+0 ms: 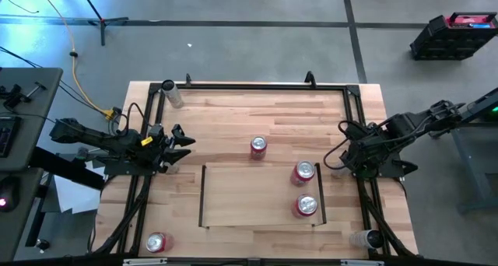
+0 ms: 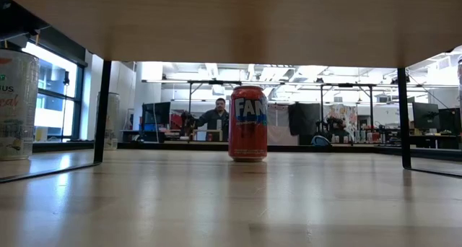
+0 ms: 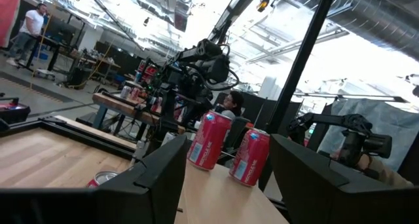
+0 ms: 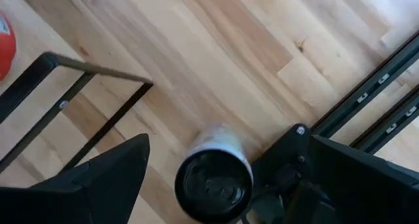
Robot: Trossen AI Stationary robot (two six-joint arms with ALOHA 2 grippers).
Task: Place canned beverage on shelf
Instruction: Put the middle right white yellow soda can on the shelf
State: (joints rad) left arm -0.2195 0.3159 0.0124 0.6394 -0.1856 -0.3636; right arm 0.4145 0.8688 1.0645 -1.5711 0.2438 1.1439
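Left gripper (image 1: 184, 142): positioned over the left side of the table (image 1: 233, 114), fingers part open, nothing held between them. In the left wrist view the two dark fingers (image 3: 160, 178) are seen apart, with two red cans framed in the gap.

Right gripper (image 1: 342, 159): positioned at the right edge of the table, just beside the shelf's right rail. Fingers are seen spread in the right wrist view (image 4: 222, 185), with nothing gripped (a pale can with a dark top (image 4: 215, 173) stands upright on the wood below the gap).

Shelf (image 1: 249, 196): a pale-wood panel with dark rails on its short sides, set at the near middle of the table, between the two arms.

Cans on shelf: two red cans, both upright, at the right end of the panel; one (image 1: 303, 173) near the far corner, the other (image 1: 306, 206) near the near corner.

Can off shelf: one red can (image 1: 258, 147) stands upright on the table just beyond the shelf's far edge. In the low view it (image 2: 247, 123) is seen under the panel.

Other cans: one red can (image 1: 156, 243) at the near left corner of the table; one pale can (image 1: 173, 94) at the far left corner.

Background: a person (image 2: 219, 117) is seen beyond the table in the low view.
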